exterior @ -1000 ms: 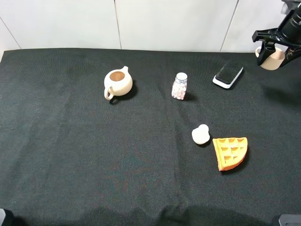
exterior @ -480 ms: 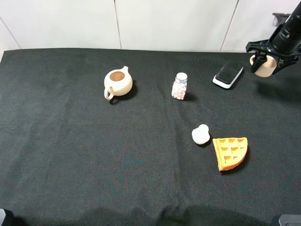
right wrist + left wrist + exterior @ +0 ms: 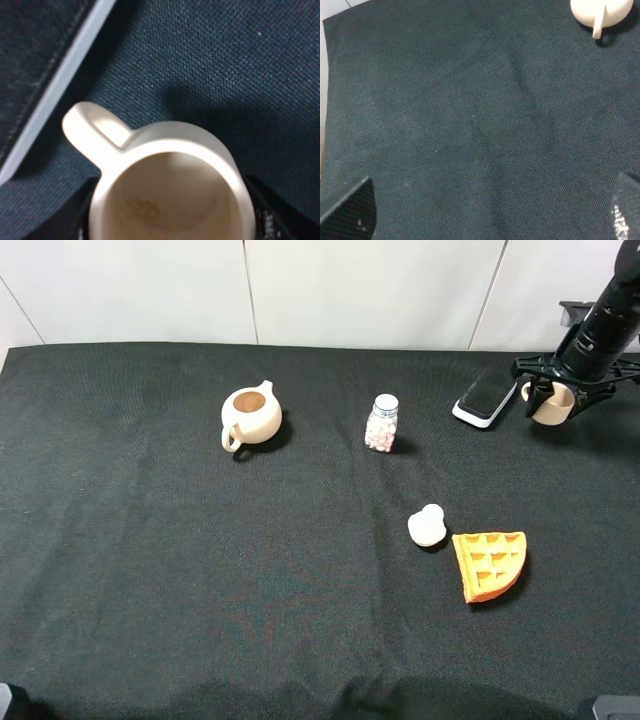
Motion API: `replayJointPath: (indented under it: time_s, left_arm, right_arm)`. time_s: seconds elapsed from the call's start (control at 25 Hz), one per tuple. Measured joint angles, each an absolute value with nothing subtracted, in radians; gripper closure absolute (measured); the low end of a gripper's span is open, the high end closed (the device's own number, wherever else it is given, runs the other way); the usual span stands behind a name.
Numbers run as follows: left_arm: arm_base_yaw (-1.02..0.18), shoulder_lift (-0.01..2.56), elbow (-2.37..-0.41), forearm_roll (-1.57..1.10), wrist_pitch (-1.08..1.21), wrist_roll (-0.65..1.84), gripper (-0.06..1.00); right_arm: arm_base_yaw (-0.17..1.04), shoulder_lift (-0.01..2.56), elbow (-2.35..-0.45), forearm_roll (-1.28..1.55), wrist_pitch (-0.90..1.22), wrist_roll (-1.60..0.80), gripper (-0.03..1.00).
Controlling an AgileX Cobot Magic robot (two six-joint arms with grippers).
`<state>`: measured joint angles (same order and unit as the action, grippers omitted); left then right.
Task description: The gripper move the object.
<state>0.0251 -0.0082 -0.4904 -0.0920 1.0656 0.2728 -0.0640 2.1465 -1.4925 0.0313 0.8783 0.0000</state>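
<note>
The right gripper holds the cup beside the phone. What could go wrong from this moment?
1. The handle of the cup points toward the phone, which lies very near; lowering or shifting that way could knock the phone.
2. The right gripper clamps the cup's round sides, so the cup might slip or tip on release.

I'm working over what looks like a robot test bench in a lab, not a home. The table [image 3: 150, 590] is covered edge to edge in black cloth, with plain white wall panels [image 3: 350, 290] behind it. Unrelated props are spread well apart on it: a teapot [image 3: 252, 415], pill bottle [image 3: 381, 424] and waffle wedge [image 3: 489, 564]. A black robot arm [image 3: 600, 332] reaches in over one corner.
</note>
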Motion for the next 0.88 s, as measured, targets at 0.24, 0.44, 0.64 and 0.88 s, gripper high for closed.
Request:
replayJointPath:
  time_s: [0.24, 0.44, 0.64, 0.88]
  left_arm:
    - [0.025, -0.008, -0.490, -0.092, 1.066, 0.273, -0.05]
    - [0.025, -0.008, -0.490, -0.092, 1.066, 0.273, -0.05]
    - [0.025, -0.008, -0.490, -0.092, 1.066, 0.273, -0.05]
    - [0.025, -0.008, -0.490, -0.091, 1.066, 0.273, -0.05]
  right_arm:
    - [-0.064, 2.157, -1.492, 0.000, 0.863, 0.000, 0.56]
    - [-0.076, 2.183, -1.492, 0.010, 0.864, 0.000, 0.56]
    - [-0.076, 2.195, -1.492, 0.014, 0.869, 0.000, 0.56]
    - [-0.076, 2.195, -1.492, 0.014, 0.868, 0.000, 0.56]
